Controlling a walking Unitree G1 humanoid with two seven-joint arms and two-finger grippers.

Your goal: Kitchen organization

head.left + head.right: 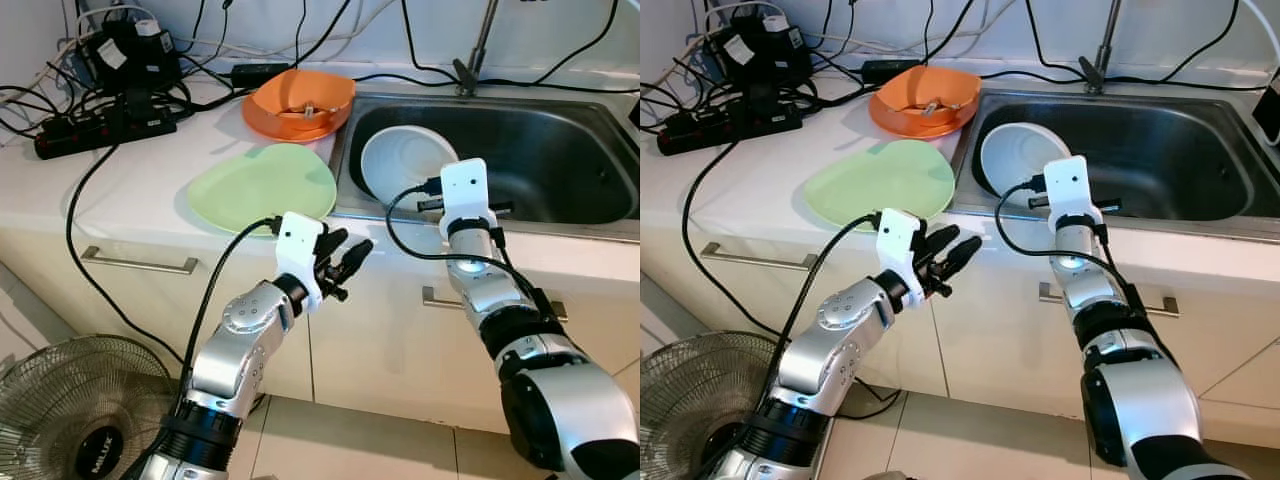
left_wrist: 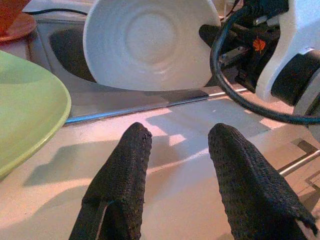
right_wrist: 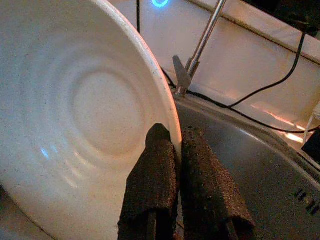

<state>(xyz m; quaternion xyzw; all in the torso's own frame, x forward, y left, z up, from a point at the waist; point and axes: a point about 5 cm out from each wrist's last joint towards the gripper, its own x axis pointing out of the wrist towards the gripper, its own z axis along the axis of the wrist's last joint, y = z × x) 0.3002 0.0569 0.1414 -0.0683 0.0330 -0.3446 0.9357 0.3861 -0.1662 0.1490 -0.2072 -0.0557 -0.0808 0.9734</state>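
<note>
A white bowl [image 1: 400, 160] stands tilted on edge at the left end of the steel sink [image 1: 560, 150]. My right gripper [image 3: 176, 136] is shut on the bowl's rim [image 3: 167, 107], one finger on each side. A light green plate [image 1: 262, 185] lies flat on the counter just left of the sink. Behind it an orange bowl [image 1: 300, 100] holds a small utensil. My left gripper [image 1: 350, 255] hangs open in front of the counter edge, below the green plate and apart from it, with nothing between its fingers [image 2: 120, 170].
The faucet [image 1: 478, 45] rises behind the sink. A black power strip [image 1: 100, 130] and tangled cables cover the counter's back left. Cabinet fronts with a metal handle [image 1: 140, 263] run below the counter. A floor fan [image 1: 80, 410] stands at lower left.
</note>
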